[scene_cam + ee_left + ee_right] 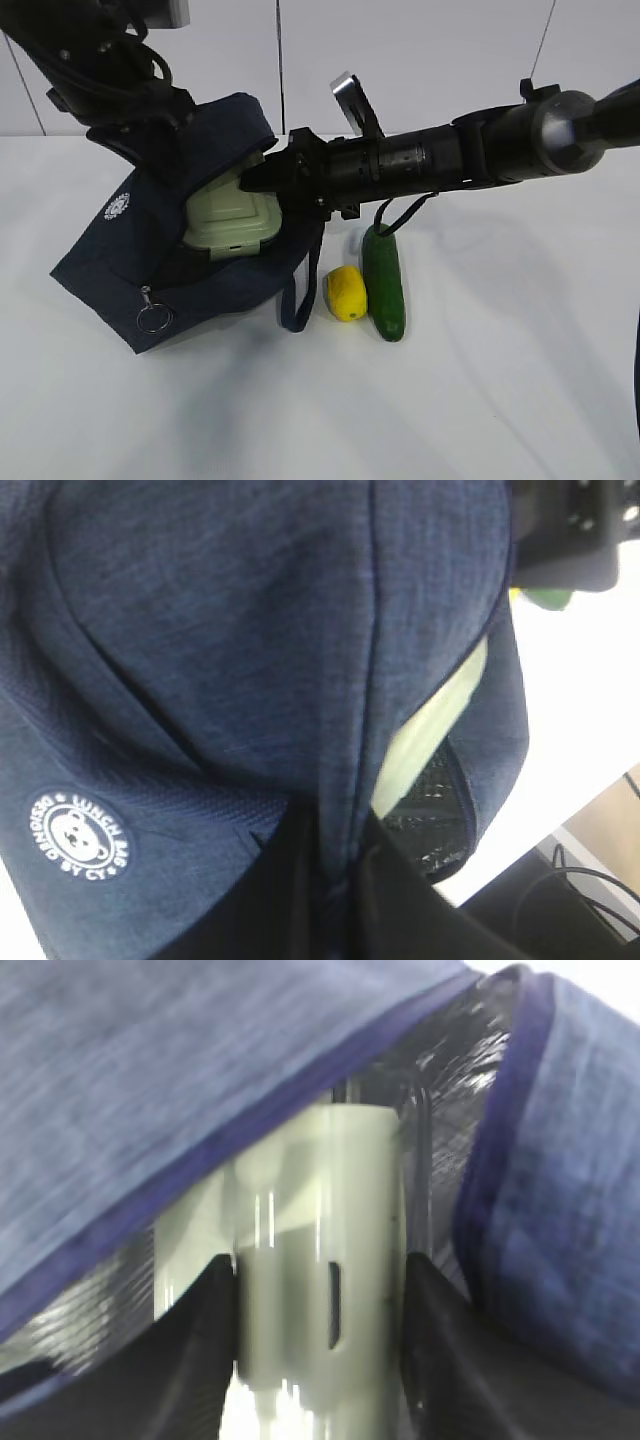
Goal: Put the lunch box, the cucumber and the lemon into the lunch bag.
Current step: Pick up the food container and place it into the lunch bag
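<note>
The navy lunch bag lies on its side, mouth facing right. My left gripper is shut on a fold of the bag's fabric and holds the upper edge up; the white logo shows beside it. The sage-green lunch box sits partly inside the mouth. My right gripper is shut on the lunch box, one finger on each side, with silver foil lining around it. The yellow lemon and the dark green cucumber lie side by side on the table, right of the bag.
A bag handle loop hangs down just left of the lemon. The zipper's ring pull rests at the bag's lower left corner. My right arm stretches across above the cucumber. White table spreads to the front and right.
</note>
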Available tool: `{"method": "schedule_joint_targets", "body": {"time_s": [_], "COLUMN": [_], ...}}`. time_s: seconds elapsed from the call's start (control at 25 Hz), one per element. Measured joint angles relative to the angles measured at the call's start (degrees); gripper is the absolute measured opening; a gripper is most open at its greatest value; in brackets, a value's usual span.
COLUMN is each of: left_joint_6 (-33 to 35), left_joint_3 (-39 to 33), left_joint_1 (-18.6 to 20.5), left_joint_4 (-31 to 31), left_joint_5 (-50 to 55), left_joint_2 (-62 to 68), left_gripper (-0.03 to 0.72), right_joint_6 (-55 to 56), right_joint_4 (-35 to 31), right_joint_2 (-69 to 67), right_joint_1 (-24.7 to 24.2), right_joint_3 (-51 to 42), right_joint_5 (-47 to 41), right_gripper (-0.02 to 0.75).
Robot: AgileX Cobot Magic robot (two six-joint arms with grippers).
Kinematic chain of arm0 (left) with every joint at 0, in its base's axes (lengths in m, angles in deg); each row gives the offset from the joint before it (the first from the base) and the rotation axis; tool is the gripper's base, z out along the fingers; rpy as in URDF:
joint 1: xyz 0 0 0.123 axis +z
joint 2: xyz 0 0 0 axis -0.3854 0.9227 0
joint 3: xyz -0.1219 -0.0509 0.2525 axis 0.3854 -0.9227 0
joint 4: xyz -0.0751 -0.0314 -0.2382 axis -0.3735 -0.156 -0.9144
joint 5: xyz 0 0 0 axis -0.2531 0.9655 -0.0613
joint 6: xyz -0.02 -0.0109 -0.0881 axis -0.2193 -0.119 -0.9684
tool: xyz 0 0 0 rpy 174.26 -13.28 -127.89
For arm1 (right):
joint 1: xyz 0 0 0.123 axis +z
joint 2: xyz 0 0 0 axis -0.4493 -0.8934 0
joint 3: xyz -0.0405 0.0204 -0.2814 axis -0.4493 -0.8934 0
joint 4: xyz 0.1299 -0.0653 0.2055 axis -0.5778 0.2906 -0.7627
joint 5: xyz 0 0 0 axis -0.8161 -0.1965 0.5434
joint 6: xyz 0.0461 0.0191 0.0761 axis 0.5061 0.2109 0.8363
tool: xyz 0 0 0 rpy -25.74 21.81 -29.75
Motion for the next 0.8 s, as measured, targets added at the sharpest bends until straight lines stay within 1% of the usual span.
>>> {"method": "schedule_joint_targets", "body": {"time_s": [0.28,0.44,0.8], "left_joint_6": [0.00,0.00,0.00], "left_joint_3": [0.00,0.00,0.00], "left_joint_1": [0.00,0.00,-0.23], "left_joint_4": [-4.10,-6.16,-9.86], "left_joint_5": [-1.46,-1.99,-2.43], "left_joint_2": [0.00,0.22,3.79], "left_gripper": [0.020,0.020,0.020], "right_joint_6": [-1.96,-1.99,-3.78], "right_joint_4": [-0.66,-1.92,-3.54], "right_joint_2": [-0.61,-3.11,-5.55], "right_joint_1": [0.14,0.26,0.86], "right_joint_3": [0.00,0.00,0.09], "right_joint_5": [1.52,1.57,1.75], "right_gripper": [0.361,0.361,0.361]}}
